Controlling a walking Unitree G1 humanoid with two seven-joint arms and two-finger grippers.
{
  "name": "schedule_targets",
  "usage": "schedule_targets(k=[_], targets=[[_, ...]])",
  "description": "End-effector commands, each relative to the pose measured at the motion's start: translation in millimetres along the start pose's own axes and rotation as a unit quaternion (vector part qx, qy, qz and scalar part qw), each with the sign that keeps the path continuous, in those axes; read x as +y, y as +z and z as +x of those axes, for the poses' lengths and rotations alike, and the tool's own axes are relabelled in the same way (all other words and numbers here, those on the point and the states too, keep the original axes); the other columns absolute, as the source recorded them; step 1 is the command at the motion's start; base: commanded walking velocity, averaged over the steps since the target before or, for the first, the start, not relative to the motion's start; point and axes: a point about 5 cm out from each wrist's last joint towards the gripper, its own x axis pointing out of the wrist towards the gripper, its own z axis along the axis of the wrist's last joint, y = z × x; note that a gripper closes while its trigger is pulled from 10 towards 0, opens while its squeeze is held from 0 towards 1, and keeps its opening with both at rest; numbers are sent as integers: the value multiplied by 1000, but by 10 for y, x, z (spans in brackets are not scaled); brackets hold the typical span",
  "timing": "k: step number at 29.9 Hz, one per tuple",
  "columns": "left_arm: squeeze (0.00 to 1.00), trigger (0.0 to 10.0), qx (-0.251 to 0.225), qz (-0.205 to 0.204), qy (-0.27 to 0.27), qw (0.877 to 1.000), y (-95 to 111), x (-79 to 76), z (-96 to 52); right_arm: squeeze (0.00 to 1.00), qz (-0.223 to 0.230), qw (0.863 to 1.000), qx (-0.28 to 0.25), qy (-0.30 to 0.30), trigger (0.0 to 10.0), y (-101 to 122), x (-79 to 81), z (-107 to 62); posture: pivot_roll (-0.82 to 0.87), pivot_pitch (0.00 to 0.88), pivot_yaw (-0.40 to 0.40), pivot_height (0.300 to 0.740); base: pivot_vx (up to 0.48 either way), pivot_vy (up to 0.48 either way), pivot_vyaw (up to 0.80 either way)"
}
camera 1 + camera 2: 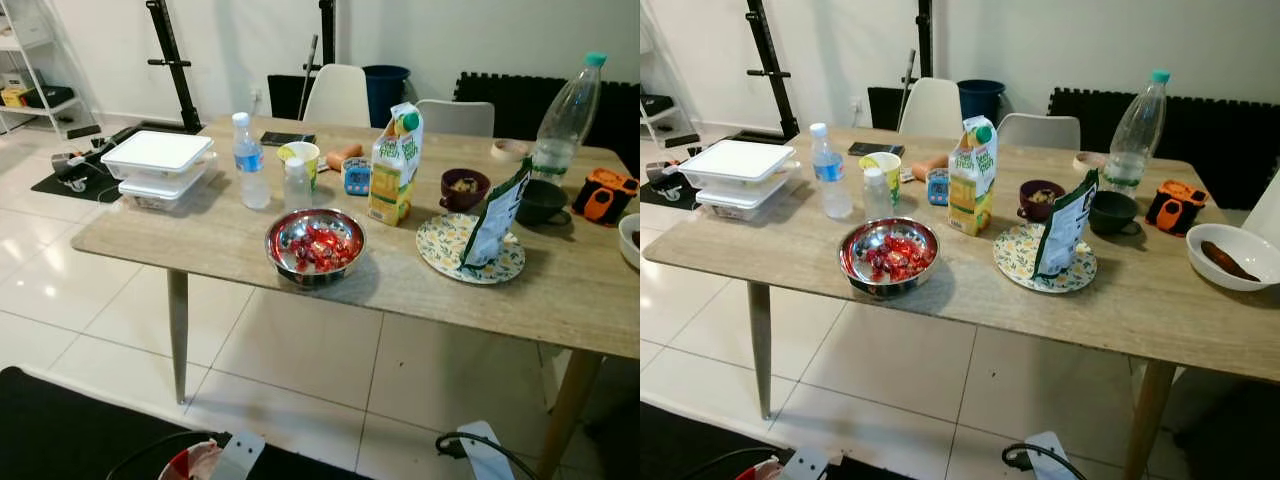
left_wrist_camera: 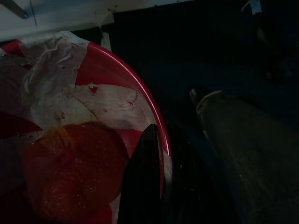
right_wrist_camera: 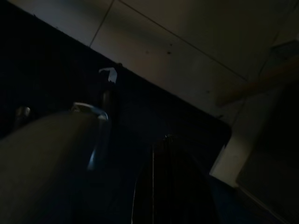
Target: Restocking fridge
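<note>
A wooden bench [image 1: 250, 255] is seen across the middle of the left eye view, and nearly all the goods to be restocked stand on it. At the upper left two stacked white food containers [image 1: 158, 168] are set, with a small water bottle [image 1: 250, 160] and a yellow cup [image 1: 301, 160] beside them. A juice carton [image 1: 395, 165] stands upright near the centre, and a steel bowl of red-wrapped items [image 1: 315, 245] lies just below it, near the front edge. To the right a green snack bag [image 1: 498, 215] rests on a patterned plate [image 1: 445, 245], and a large clear bottle [image 1: 565, 115] rises at the upper right. No fridge is visible.

In the left wrist view, the left end effector [image 2: 156, 186] is held at the rim of a red bowl [image 2: 117, 74] lined with paper and holding a reddish item; a clamped grip on the rim is suggested. The same bowl is glimpsed at the lower edge of the left eye view. In the right wrist view, the right end effector [image 3: 170, 182] hangs over dark matting, with its fingers together and nothing between them.

The task is judged barely begun: one bowl is in hand, and everything on the bench is left to be carried.
</note>
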Motion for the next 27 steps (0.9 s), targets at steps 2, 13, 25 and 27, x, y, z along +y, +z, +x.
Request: schedule_targets(k=[2,13,25,27], targets=[[0,10000,12,-15,-1,1000,-125,-59,-6,0,-4,1000,15,5,10000,-75,3,-10,-45,0,-18,740,0,0,0],[0,10000,28,1,-6,1000,-238,-83,-19,0,-16,1000,9,11,10000,-39,27,-4,-37,0,-28,740,0,0,0],[0,10000,3,11,-9,1000,-27,-106,11,0,-21,1000,8,12,10000,-26,30,-1,-51,0,-27,740,0,0,0],[0,10000,4,12,-10,1000,-34,-112,11,0,-20,1000,9,11,10000,-32,30,-2,-55,0,-24,740,0,0,0]])
